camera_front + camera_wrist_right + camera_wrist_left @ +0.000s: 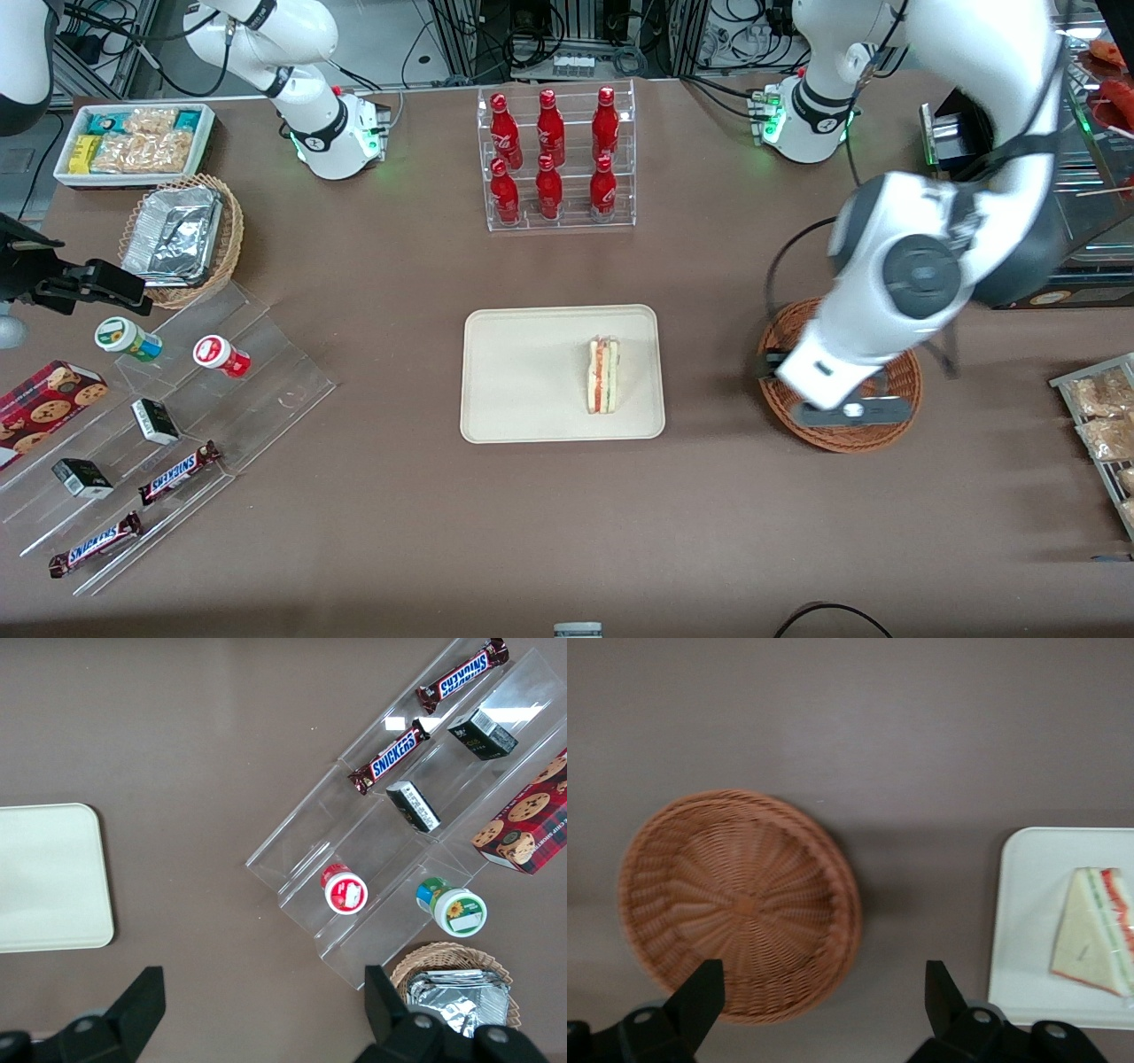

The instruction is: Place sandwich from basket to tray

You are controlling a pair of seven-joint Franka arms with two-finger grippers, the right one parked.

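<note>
Snacks and drinks lying around the table (399, 532)

Red bottles (551, 155) are standing in a clear rack, well apart from the gripper (842, 409).

I work in a lab dressed as a snack shop. Cable bundles (567, 35) and equipment racks edge my brown surface (399, 266). Red bottles (554, 155) and Snickers bars (177, 472) sit on clear display stands.

Showing the word SNICKERS in blue letters on two brown candy bars (180, 472) (95, 544) lying on the clear plastic steps (266, 372).
</note>
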